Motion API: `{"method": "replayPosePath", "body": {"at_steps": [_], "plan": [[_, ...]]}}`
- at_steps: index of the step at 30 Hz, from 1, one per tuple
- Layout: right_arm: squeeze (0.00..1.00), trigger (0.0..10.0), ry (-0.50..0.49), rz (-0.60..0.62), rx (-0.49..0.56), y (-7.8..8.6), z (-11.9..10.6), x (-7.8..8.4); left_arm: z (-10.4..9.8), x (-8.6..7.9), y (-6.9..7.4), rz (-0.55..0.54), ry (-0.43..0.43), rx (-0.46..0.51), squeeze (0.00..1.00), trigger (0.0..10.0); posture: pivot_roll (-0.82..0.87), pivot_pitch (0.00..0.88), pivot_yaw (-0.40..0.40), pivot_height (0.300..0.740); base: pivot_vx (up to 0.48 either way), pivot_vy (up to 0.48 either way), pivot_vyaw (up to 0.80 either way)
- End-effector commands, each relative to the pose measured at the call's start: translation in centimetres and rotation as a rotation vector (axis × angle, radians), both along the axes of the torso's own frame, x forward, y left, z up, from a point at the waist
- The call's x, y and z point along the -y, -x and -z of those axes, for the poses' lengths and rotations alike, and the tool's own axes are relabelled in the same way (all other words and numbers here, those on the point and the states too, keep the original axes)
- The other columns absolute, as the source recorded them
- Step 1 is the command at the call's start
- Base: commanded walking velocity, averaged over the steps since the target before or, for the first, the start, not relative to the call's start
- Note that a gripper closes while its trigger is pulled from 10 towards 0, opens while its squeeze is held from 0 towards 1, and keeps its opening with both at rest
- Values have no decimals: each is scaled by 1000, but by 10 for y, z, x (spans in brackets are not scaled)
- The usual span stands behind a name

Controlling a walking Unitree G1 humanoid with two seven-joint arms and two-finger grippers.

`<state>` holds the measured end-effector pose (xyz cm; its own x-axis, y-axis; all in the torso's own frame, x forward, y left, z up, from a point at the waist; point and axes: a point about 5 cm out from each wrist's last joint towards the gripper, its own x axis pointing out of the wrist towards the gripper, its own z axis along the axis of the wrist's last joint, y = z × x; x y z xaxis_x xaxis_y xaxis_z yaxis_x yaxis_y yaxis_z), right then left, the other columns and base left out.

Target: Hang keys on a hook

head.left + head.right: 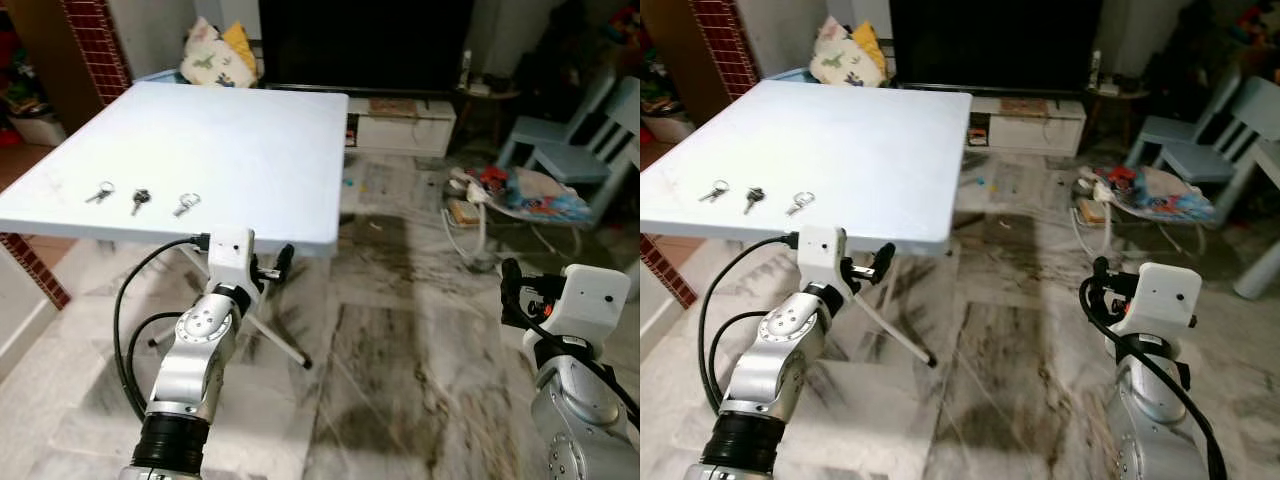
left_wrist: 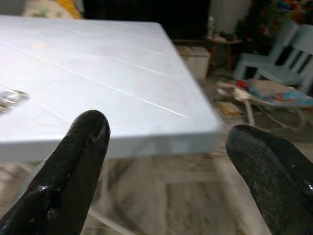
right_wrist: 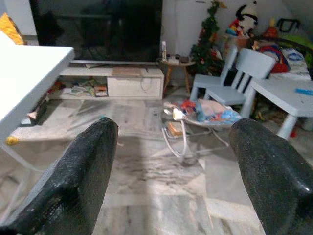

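Three sets of keys (image 1: 141, 200) lying in a row near the front edge of the white surface (image 1: 250, 140), none picked up. Left gripper (image 2: 166, 161) just off that edge, jaws spread, holding nothing; right gripper (image 3: 173, 166) likewise, over the floor. Next, probably: turn body left to face the table.

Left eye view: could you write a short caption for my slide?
Three key sets lie on a white table; the left end effector hovers just off its near edge.

- The left arm (image 1: 195, 355) is shiny silver with round joints and a black ring low down.
- A black cable (image 1: 125, 320) loops beside it.
- Each wrist has a white box (image 1: 596, 295).
- The fingers (image 2: 73, 166) are black and rounded.
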<state>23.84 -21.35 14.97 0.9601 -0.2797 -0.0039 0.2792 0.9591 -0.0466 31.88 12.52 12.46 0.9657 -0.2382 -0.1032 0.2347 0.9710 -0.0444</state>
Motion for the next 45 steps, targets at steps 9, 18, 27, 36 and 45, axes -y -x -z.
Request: {"method": "replayPosePath", "body": {"at_steps": [9, 18, 27, 36, 45], "plan": [[0, 10000, -2, -15, 11, 0, -1, -6, 0, -8, -1, -20, -13, -8, 0, 10000, -34, 0, -16, 740, 353, 325, 0], [0, 10000, -1, -24, 9, -2, -1, -8, 1, -9, -1, -44, -37, -1, 0, 10000, -33, 0, -21, 740, 248, 275, 0], [0, 10000, 22, -37, 9, -3, -2, -9, -3, -1, 0, -42, -49, 22, 0, 10000, -38, 0, -21, 740, 0, 0, 479], [0, 10000, 34, -24, 17, -6, -6, -4, -5, 0, -1, -46, -84, 44, 0, 10000, -38, 0, -21, 740, 0, 0, 800], [0, 10000, 32, -13, 22, -8, -7, -2, -5, 1, 0, -37, -79, 33, 0, 10000, -33, 0, -20, 740, 0, 0, 800]]}}
